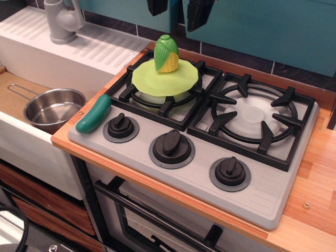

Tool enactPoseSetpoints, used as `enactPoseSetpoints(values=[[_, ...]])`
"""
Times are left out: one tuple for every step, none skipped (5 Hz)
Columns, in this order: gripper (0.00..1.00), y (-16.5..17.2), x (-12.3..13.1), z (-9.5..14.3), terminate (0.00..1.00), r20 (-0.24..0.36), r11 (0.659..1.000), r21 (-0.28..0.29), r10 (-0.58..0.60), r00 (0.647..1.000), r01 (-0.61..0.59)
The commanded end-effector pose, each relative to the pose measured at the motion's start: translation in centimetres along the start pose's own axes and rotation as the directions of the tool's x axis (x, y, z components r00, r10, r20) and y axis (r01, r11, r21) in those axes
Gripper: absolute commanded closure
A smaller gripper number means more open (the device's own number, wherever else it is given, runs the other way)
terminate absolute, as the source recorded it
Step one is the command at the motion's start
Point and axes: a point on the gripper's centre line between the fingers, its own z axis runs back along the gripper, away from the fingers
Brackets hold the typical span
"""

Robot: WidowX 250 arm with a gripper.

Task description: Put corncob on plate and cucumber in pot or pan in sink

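Observation:
The corncob [165,53] stands upright on the lime-green plate [157,81], which rests on the left burner's grate. At the stove's front left corner lies the dark green cucumber [94,113], near the counter edge. The steel pot [53,108] sits in the sink [13,97] to the left, with nothing inside it and its wire handle pointing left. My gripper [176,11] hangs at the top edge, above and behind the corncob. Its two black fingers stand apart with nothing between them; the rest of it is cut off by the frame.
A grey tap [62,20] stands on the ribbed white drainboard [100,44] at the back left. The stove has a second burner [254,116] on the right and three black knobs [171,144] along the front. Wooden counter [315,173] runs to the right.

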Motion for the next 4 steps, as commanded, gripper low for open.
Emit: enactPoseSetpoints(values=[[0.0,-0.1,0.4,2.4,0.0,0.072,1.0,0.017,-0.004,0.997,0.003],[0.0,1.8,-2.3,1.2,0.0,0.122,0.997,0.046,-0.063,0.991,0.058],[0.0,3.5,-4.3,0.4,0.0,0.142,0.996,0.087,-0.033,0.989,0.021],[0.0,5.2,-6.5,-0.6,0.0,0.16,0.994,0.109,0.011,0.987,-0.028]])
